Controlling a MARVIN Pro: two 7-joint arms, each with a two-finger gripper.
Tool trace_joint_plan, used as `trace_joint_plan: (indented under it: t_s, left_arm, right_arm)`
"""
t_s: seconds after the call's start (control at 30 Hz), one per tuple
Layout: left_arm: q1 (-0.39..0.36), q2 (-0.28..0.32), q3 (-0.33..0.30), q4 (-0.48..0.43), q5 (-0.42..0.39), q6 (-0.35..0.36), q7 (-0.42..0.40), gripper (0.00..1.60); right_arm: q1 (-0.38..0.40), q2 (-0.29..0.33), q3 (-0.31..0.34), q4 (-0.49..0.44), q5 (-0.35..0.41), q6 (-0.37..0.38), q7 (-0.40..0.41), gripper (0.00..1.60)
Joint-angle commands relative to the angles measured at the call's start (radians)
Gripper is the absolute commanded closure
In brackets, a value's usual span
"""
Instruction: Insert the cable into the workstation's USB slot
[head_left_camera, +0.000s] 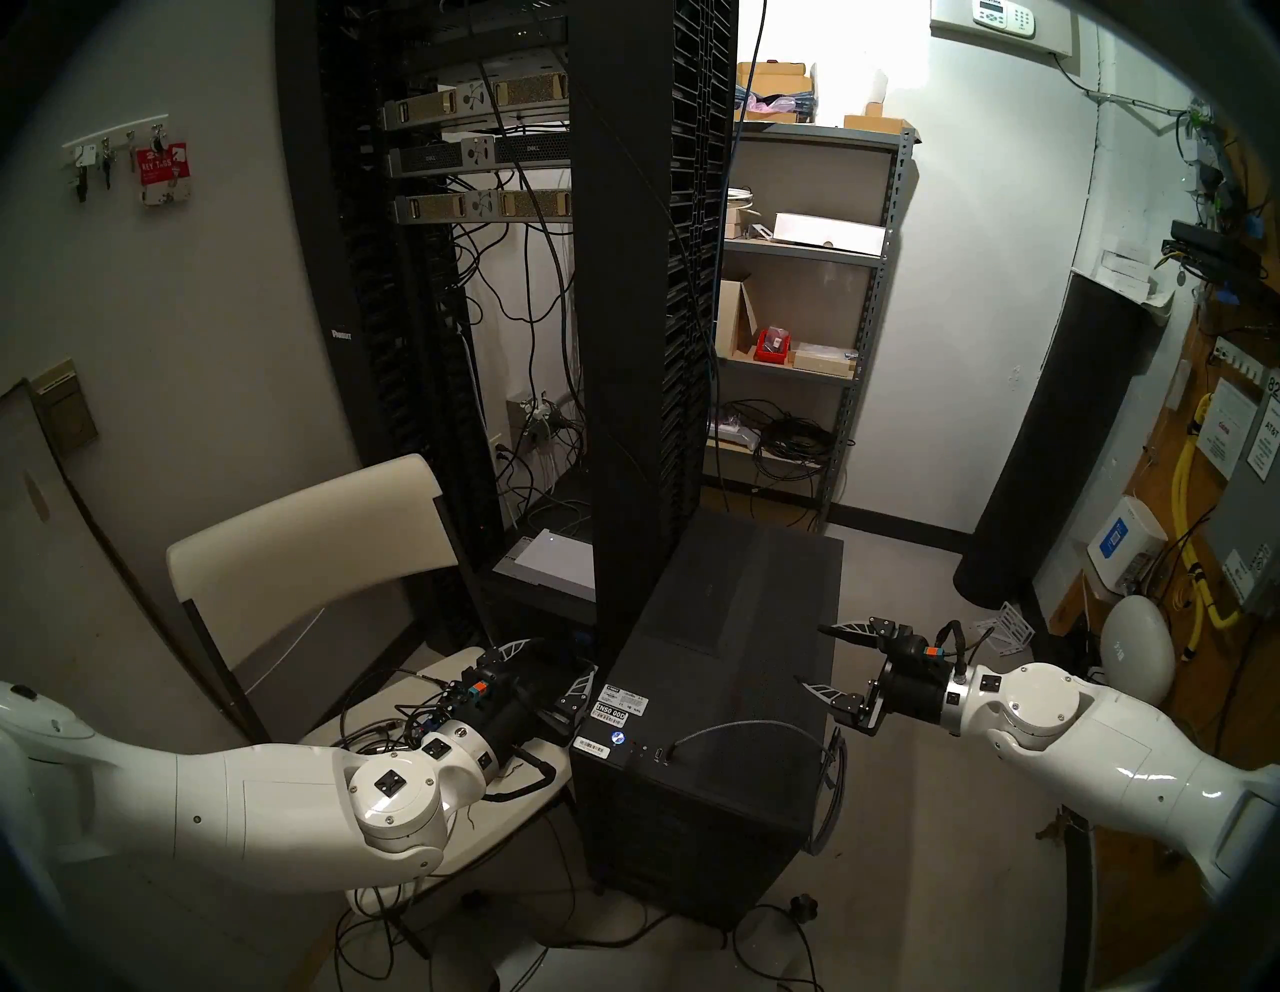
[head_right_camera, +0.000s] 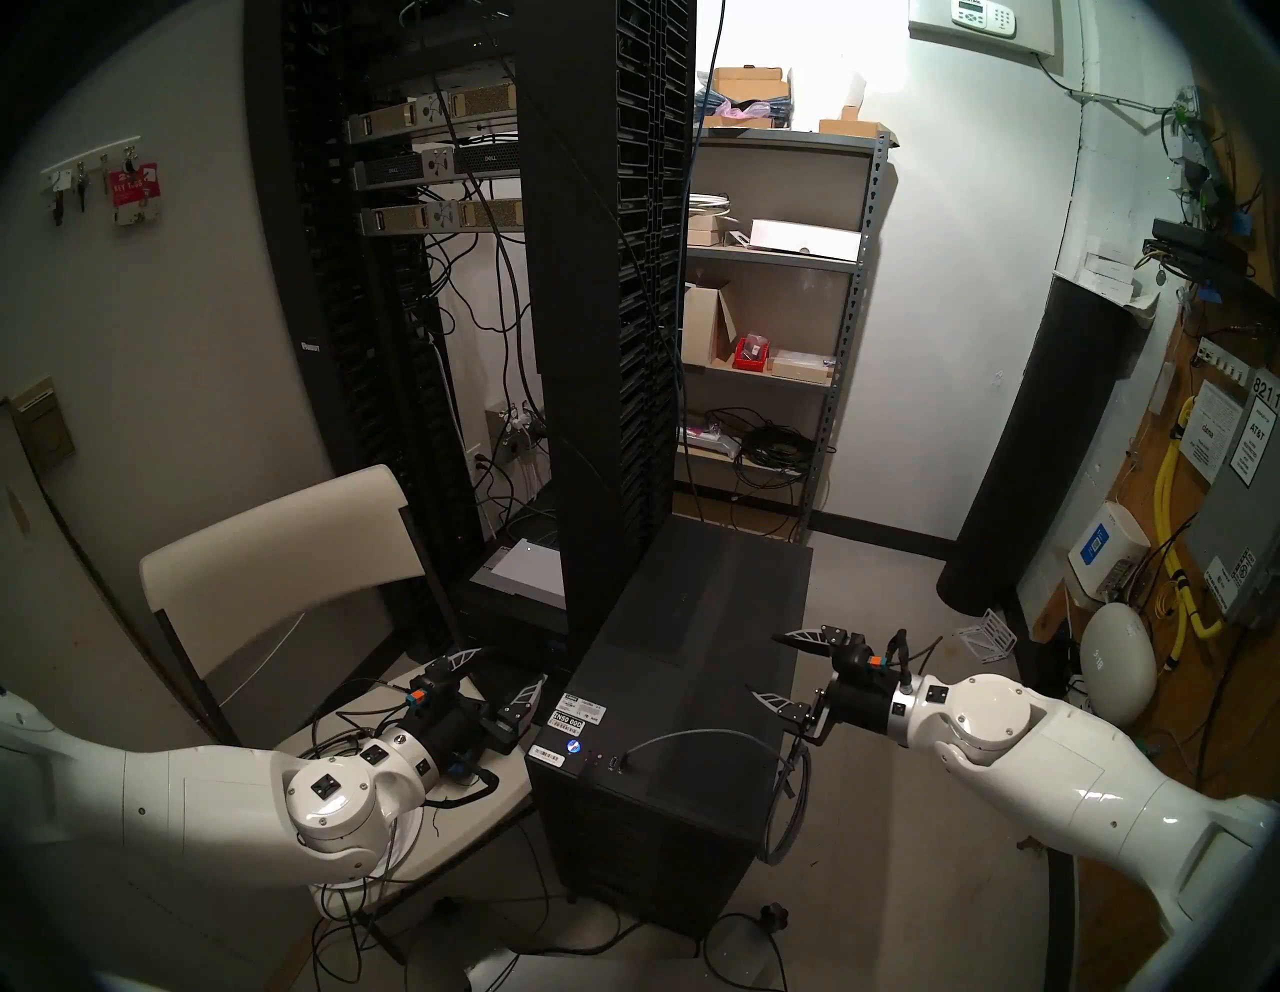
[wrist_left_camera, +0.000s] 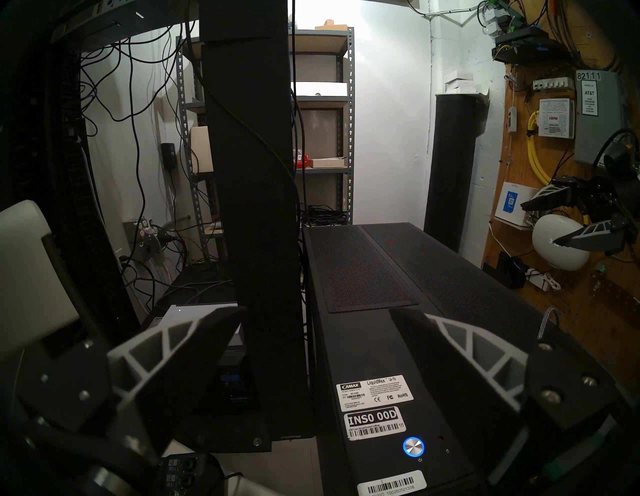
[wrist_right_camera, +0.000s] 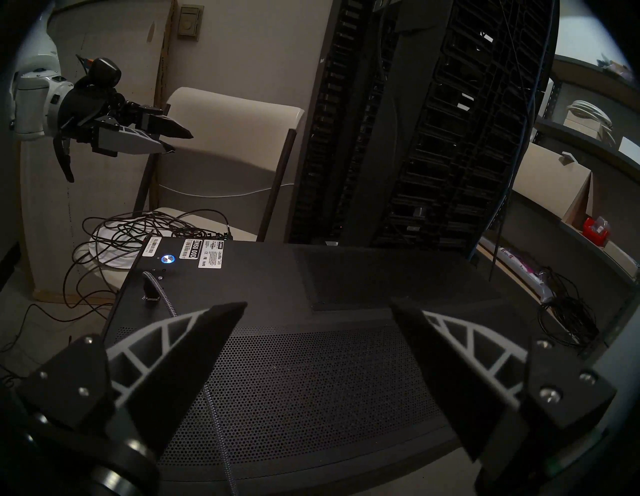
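The black workstation (head_left_camera: 727, 665) stands on the floor between my arms, with white barcode stickers (head_left_camera: 616, 710) and a lit blue button at its front. The grey braided cable (head_left_camera: 748, 724) arcs across its top and hangs down its right side. The cable's plug (wrist_right_camera: 149, 287) stands upright in the USB slot near the front edge and covers it. My left gripper (head_left_camera: 550, 665) is open beside the workstation's left edge and holds nothing. My right gripper (head_left_camera: 812, 656) is open just off the top's right edge, apart from the cable (wrist_right_camera: 216, 415).
A tall black server rack (head_left_camera: 644, 312) rises to the workstation's back left. A white folding chair (head_left_camera: 305, 547) with a tangle of black wires stands on the left under my left arm. A grey shelf (head_left_camera: 796, 249), a black cylinder (head_left_camera: 1039, 450) and a thick yellow cable (head_left_camera: 1188, 485) line the right.
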Motion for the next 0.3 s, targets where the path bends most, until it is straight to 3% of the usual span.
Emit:
trace_joint_plan:
  t_s: [0.0,0.27]
  left_arm:
    - [-0.011,-0.004,-0.013,-0.009,0.001,-0.009,0.003,0.0]
    - [-0.011,-0.004,-0.013,-0.009,0.001,-0.009,0.003,0.0]
  right_arm:
    - [0.009,0.003,0.011,-0.01,0.007,-0.008,0.001,0.0]
    - [0.009,0.003,0.01,-0.01,0.007,-0.008,0.001,0.0]
